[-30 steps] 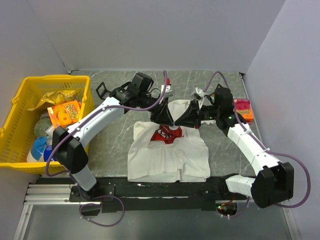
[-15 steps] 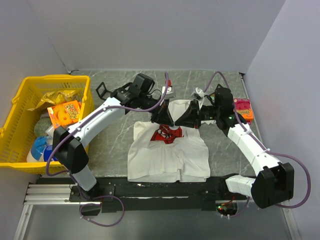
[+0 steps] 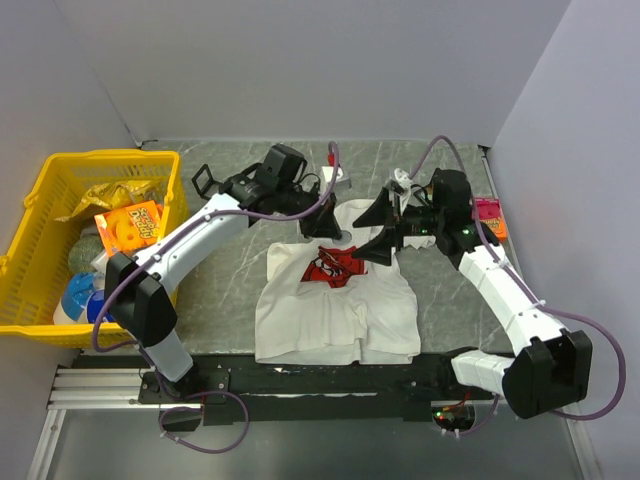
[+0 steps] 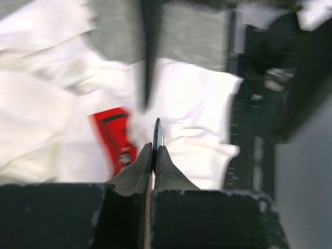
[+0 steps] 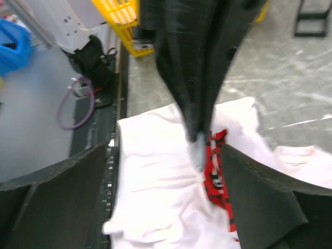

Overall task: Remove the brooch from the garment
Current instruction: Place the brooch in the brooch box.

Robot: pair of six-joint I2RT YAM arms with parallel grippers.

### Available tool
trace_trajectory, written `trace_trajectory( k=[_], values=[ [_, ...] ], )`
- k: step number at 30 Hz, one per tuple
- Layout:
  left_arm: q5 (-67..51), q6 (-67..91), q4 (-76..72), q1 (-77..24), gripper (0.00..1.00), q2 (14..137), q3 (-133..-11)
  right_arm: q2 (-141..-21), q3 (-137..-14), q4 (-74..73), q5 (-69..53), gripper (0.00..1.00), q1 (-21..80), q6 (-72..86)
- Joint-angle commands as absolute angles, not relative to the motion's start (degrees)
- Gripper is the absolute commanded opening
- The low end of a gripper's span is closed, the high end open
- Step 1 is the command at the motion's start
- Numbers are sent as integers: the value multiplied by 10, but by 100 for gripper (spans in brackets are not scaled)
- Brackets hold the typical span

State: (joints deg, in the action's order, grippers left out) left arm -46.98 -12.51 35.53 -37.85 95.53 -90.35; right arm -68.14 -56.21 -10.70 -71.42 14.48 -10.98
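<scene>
On the grey marbled desk the garment lies spread. The left hand pinches a thin disc, likely the brooch (seen edge-on), above the red print; the right hand gapes empty nearby. Best lift straight, watching whether cloth follows.

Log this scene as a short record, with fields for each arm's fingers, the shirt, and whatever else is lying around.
left gripper: fingers shut on a thin dark piece seen edge-on, likely the brooch, above the T-shirt
right gripper: fingers wide open, empty, beside the left gripper
T-shirt: white, red print, rumpled on the table
basket: yellow, far left, holding packets
pink packet: table's right edge
</scene>
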Motion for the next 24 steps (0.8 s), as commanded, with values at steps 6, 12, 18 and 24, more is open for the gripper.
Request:
trace_trajectory(
  k=[6, 12, 18, 24],
  values=[
    [-138, -171, 309, -287, 1, 957, -900, -628, -615, -167, -632, 100, 120, -171],
    [142, -283, 176, -265, 1, 984, -807, -620, -595, -138, -634, 100, 111, -148],
    [260, -366, 77, -234, 1, 1061, -779, -624, -585, -122, -640, 100, 111, -131],
    [330, -430, 5, -192, 1, 1142, -785, -619, -577, -114, -642, 100, 108, -128]
  ],
)
